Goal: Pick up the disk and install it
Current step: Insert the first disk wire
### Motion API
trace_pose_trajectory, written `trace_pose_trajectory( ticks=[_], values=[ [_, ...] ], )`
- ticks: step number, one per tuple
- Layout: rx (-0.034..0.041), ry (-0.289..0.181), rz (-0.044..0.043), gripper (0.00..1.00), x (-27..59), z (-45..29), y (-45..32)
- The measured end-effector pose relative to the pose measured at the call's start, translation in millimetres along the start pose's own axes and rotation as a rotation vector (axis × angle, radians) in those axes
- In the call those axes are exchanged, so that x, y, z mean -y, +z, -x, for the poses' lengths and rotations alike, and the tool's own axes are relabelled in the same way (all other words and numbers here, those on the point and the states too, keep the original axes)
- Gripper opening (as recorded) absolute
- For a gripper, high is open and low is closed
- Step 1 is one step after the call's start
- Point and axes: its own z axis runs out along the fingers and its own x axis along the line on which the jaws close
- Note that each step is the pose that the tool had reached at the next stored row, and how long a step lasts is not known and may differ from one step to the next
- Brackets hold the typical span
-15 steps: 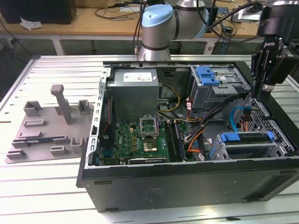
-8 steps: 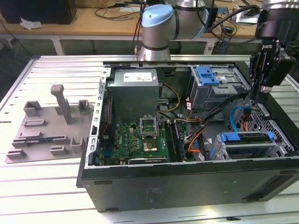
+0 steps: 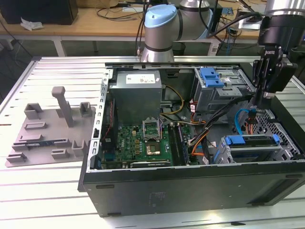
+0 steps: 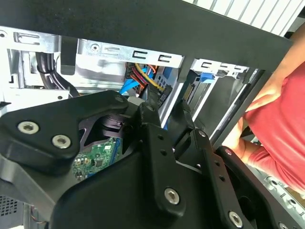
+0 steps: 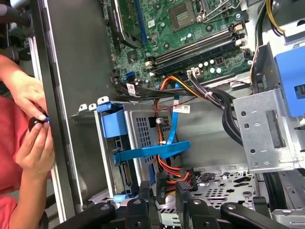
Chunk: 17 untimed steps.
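Gripper (image 3: 257, 105) hangs above drive bay (image 3: 287, 149) at the exterior view's right; fingers (image 5: 144, 193) mostly shut, apparently on a cable plug; disk (image 3: 252, 140) appears already seated there.

Exterior view. Computer case (image 3: 190, 191) lies open on the counter (image 3: 47, 205). Fixture plate (image 3: 47, 136) on the counter at 9 o'clock of the case, just beside it.

Inside the case:
- power supply (image 3: 138, 93) at 11 o'clock
- motherboard (image 3: 143, 143) before it, at 8 o'clock
- drive cage (image 3: 221, 93) at 1 o'clock
- disk (image 3: 252, 152) in the bay at 4 o'clock

Hand (image 3: 257, 105) hangs over the case, between cage and disk. Arm (image 3: 159, 28) at 12 o'clock, behind the case.
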Motion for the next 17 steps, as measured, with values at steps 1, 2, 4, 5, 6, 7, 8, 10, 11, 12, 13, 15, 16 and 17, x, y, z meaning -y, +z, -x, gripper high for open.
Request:
trace_pose_trajectory(
  ticks=[1, 2, 4, 5, 6, 7, 8, 10, 11, 12, 13, 15, 16, 17],
  values=[
    [-0.0001, 0.000, -0.0001, 0.35, 0.1, 0.0, 0.4],
    [-0.0001, 0.000, -0.0001, 0.35, 0.4, 0.0, 1.3],
    [0.0002, 0.000, 0.0001, 0.35, 0.8, -0.2, 2.7],
    [0.0003, 0.000, 0.0001, 0.35, 0.9, -0.3, 3.5],
    [0.0003, 0.000, 0.0001, 0.35, 1.2, -0.6, 5.0],
    [0.0002, 0.000, 0.0000, 0.35, 1.3, -0.8, 5.8],
    [0.0006, 0.000, 0.0002, 0.35, 1.3, -0.9, 6.8],
    [0.0031, 0.000, 0.0007, 0.35, 1.5, -0.8, 8.3],
    [0.0046, 0.000, 0.0009, 0.35, 1.5, -0.7, 8.6],
    [0.0236, -0.001, 0.0035, 0.35, 1.2, -0.5, 10.0],
    [0.0329, -0.002, 0.0049, 0.35, 1.3, -0.5, 10.8],
    [0.0356, -0.002, 0.0055, 0.26, 2.3, -4.1, 13.9],
    [0.0363, -0.002, 0.0057, 0.26, 2.4, -4.7, 14.3],
    [0.0335, -0.002, 0.0050, 0.26, 2.1, -4.7, 14.3]
  ],
)
